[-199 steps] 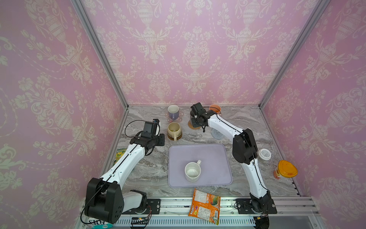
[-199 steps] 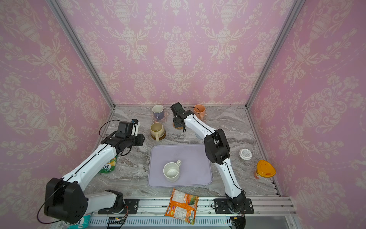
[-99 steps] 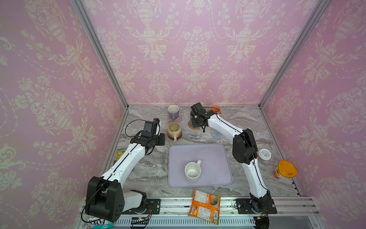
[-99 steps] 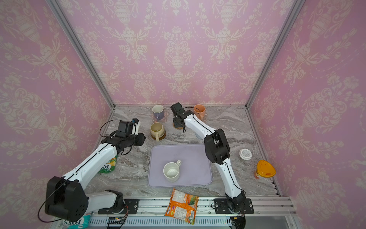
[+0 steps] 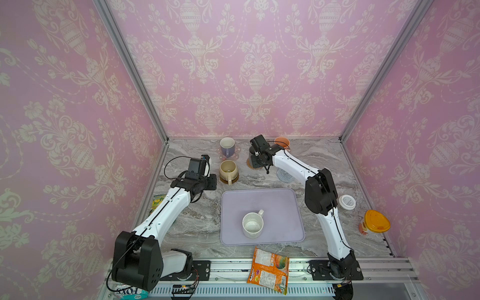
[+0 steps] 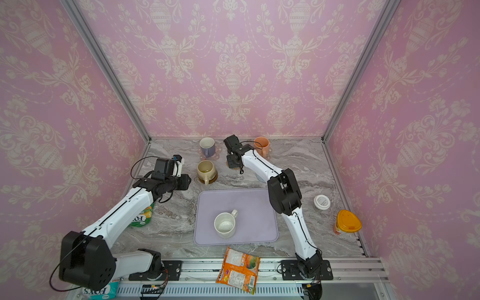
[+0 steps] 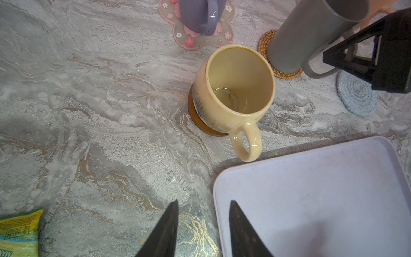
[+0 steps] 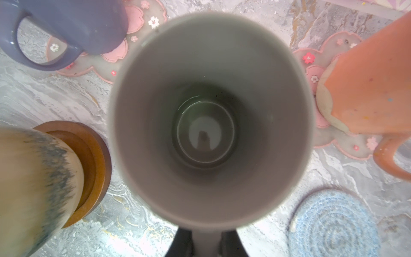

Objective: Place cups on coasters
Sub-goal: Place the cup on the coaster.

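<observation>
My right gripper (image 8: 205,242) is shut on the handle of the dark grey cup (image 8: 209,122), whose base sits on the woven rattan coaster (image 7: 264,44). The lavender cup (image 5: 227,146) stands on a pink flower coaster (image 7: 193,40). Another pink flower coaster (image 8: 315,66) carries the peach cup (image 5: 282,142). The beige cup (image 7: 235,89) rests on the brown wooden disc (image 7: 195,118). A speckled white cup (image 5: 252,225) stands on the lavender tray (image 5: 275,202). The grey-blue coaster (image 7: 355,98) lies bare. My left gripper (image 7: 203,222) hangs open and empty above the tray's far left corner.
A white lid (image 5: 347,202) and an orange-lidded cup (image 5: 376,222) stand at the right edge. An orange snack packet (image 5: 268,270) lies on the front rail. A green packet (image 6: 141,218) lies under the left arm. Pink walls close the back and both sides.
</observation>
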